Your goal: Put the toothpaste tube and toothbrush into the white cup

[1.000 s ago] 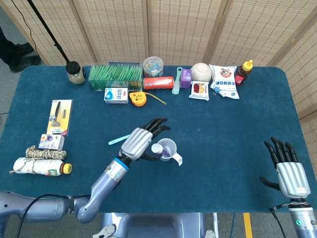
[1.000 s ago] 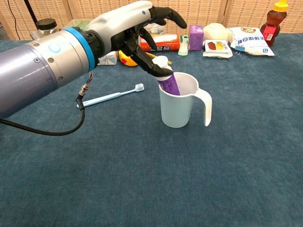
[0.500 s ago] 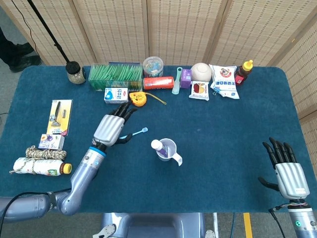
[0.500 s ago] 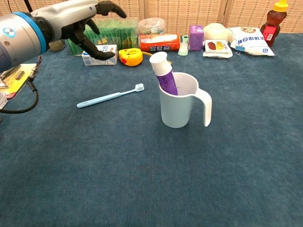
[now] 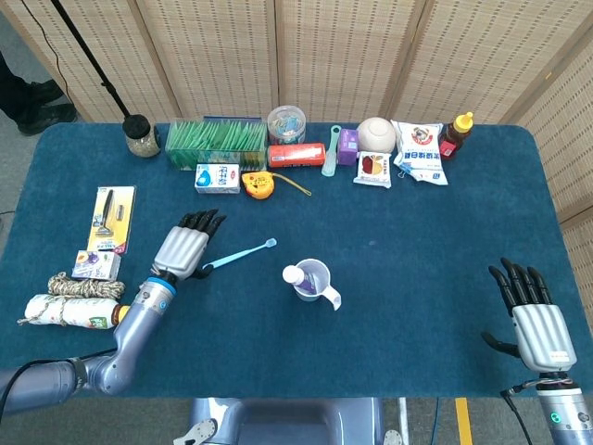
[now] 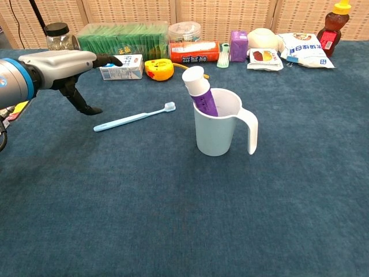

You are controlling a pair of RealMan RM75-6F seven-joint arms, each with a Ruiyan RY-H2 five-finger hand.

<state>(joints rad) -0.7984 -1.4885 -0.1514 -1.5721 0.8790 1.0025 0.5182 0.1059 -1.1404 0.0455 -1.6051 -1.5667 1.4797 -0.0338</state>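
Note:
A white cup (image 5: 315, 283) (image 6: 219, 128) with a handle stands mid-table. The purple toothpaste tube (image 5: 295, 276) (image 6: 200, 88) leans inside it, white cap up. A light blue toothbrush (image 5: 239, 253) (image 6: 134, 116) lies flat on the cloth left of the cup. My left hand (image 5: 185, 247) (image 6: 69, 64) hovers open just left of the toothbrush's handle end, holding nothing. My right hand (image 5: 530, 311) is at the table's near right corner, open with fingers spread, far from the cup.
Along the far edge stand a jar (image 5: 141, 135), green packets (image 5: 215, 142), a milk carton (image 5: 217, 177), a yellow tape measure (image 5: 258, 184), a red tube (image 5: 296, 154), snack bags and a sauce bottle (image 5: 455, 133). A razor pack (image 5: 113, 218), rope (image 5: 82, 287) and bottle (image 5: 74, 311) lie at left.
My left hand let go of the toothpaste tube, which stays in the cup, and drew back leftwards past the toothbrush. My right hand has barely moved.

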